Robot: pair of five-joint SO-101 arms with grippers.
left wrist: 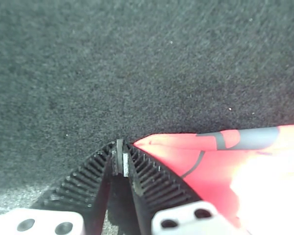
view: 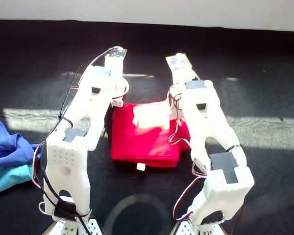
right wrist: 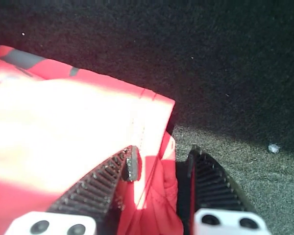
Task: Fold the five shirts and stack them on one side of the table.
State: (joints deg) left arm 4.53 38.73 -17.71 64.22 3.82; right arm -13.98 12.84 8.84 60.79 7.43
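Black and ribbed, the left gripper [left wrist: 120, 149] is closed, its tips meeting just beside a corner of the red shirt [left wrist: 210, 161]. The right gripper [right wrist: 161, 164] stands open astride that shirt's edge, with cloth between its jaws. The folded shirt lies mid-counter [view: 264, 98] between the arms. Blue and teal shirts [view: 7, 156] are heaped at the left edge.

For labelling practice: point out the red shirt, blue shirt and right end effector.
red shirt [view: 143, 147], high view, folded middle.
blue shirt [view: 5, 142], high view, crumpled body.
right end effector [right wrist: 162, 157], right wrist view, between fingertips.
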